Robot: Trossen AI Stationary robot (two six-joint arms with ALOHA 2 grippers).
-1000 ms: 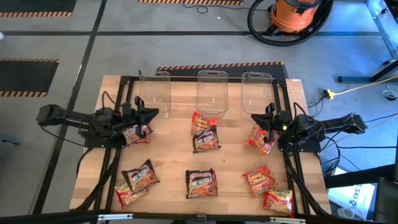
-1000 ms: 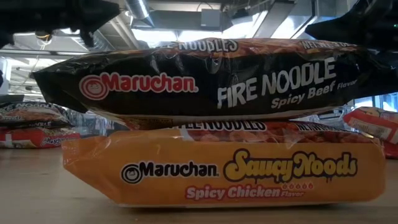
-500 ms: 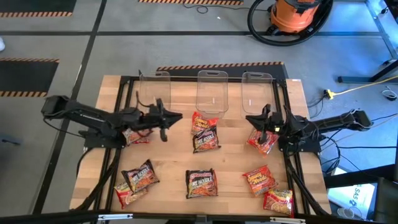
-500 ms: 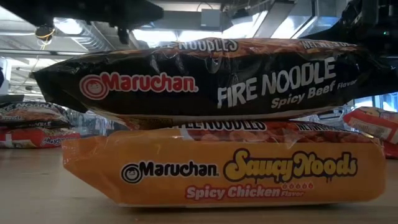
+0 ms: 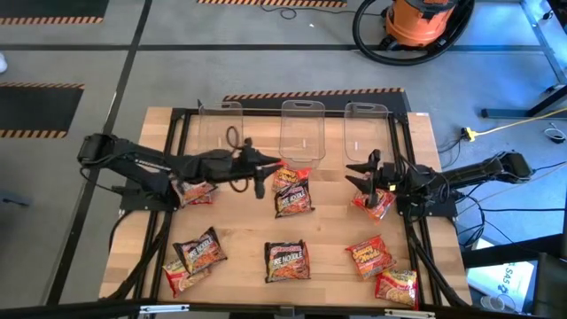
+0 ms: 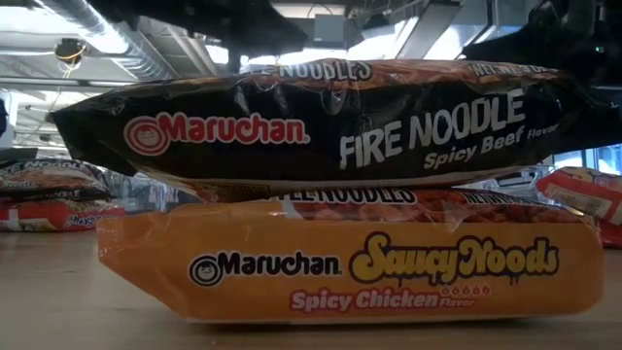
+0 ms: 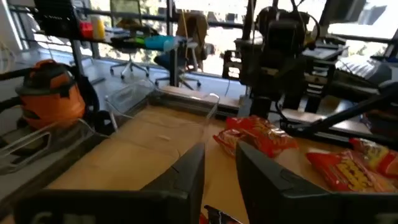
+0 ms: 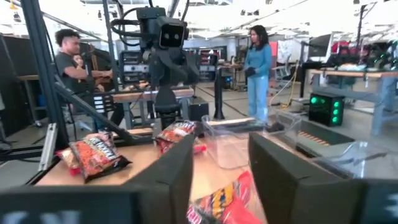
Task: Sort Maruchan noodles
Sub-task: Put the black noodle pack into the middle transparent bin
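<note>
Several Maruchan packets lie flat on the wooden table. A red-orange packet [image 5: 291,176] and a dark packet [image 5: 294,202] overlap at the centre, and a red packet [image 5: 376,200] lies on the right. My left gripper [image 5: 266,172] [image 7: 221,168] is open, stretched out just left of the centre pair and clear of it. My right gripper [image 5: 357,175] [image 8: 217,171] is open and sits beside the right red packet [image 8: 225,198], which shows low between its fingers; they do not touch. In the low view a dark packet [image 6: 321,122] rests on an orange one [image 6: 350,262].
Three clear tubs [image 5: 221,131] [image 5: 301,133] [image 5: 365,131] stand along the far edge. More packets lie near the left arm [image 5: 197,191] and along the near edge [image 5: 199,251] [image 5: 288,261] [image 5: 370,257] [image 5: 396,285]. People stand beyond the table [image 8: 256,68].
My left arm has reached out toward the table's right, carrying its gripper from beside the left packet to just short of the centre pair. My right gripper has moved a little toward the table's left. No packet has moved.
</note>
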